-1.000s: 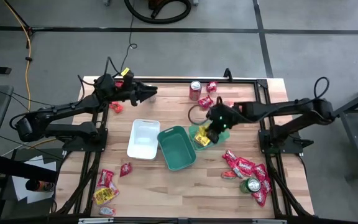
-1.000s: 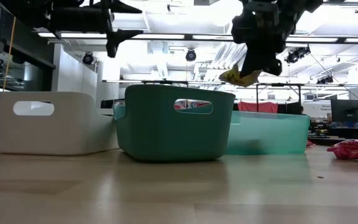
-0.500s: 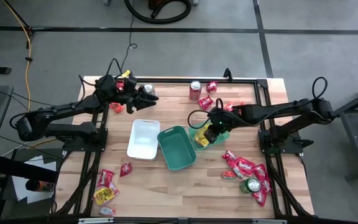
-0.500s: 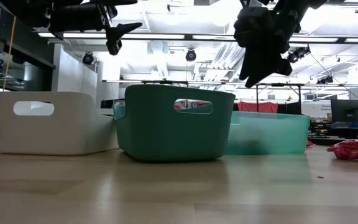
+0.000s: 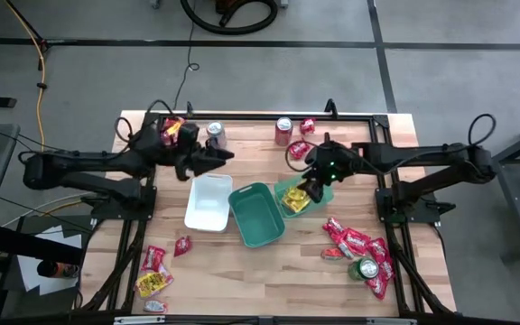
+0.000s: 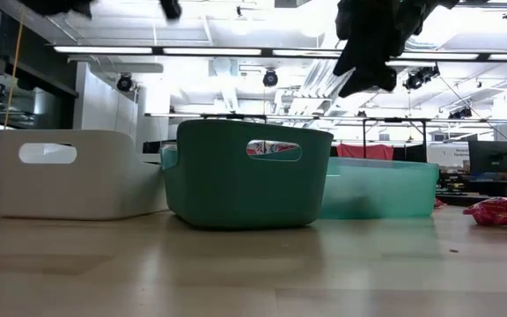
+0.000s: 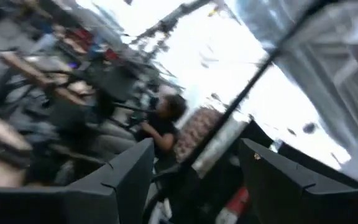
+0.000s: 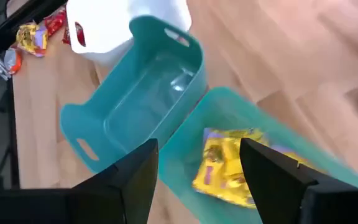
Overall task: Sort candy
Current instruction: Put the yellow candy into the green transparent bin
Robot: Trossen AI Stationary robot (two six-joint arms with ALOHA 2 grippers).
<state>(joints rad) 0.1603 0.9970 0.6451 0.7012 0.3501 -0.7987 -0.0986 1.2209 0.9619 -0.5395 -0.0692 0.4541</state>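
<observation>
Three trays stand mid-table: a white one (image 5: 208, 200), a dark teal one (image 5: 258, 215) and a light green one (image 5: 278, 189). A yellow candy packet (image 8: 229, 165) lies in the light green tray (image 8: 278, 155). My right gripper (image 5: 312, 191) hangs open just above that tray and holds nothing, as its wrist view (image 8: 197, 149) shows. My left gripper (image 5: 217, 159) is open and bare over the white tray's far edge, pointing toward the table's right; its wrist view (image 7: 194, 186) looks up into the room. Loose candy lies around the table.
Red candy is heaped at the near right (image 5: 359, 246), with a green can (image 5: 366, 268). More candy lies at the near left (image 5: 154, 271), the far middle (image 5: 301, 144) and the far left corner (image 5: 171, 126). A silver can (image 5: 215, 134) and a red can (image 5: 283, 130) stand at the far edge.
My right gripper has opened and let go of the yellow candy, which has fallen into the light green tray; the gripper has risen a little. My left gripper has swung from the far left corner toward the white tray, rising and tipping upward, still open.
</observation>
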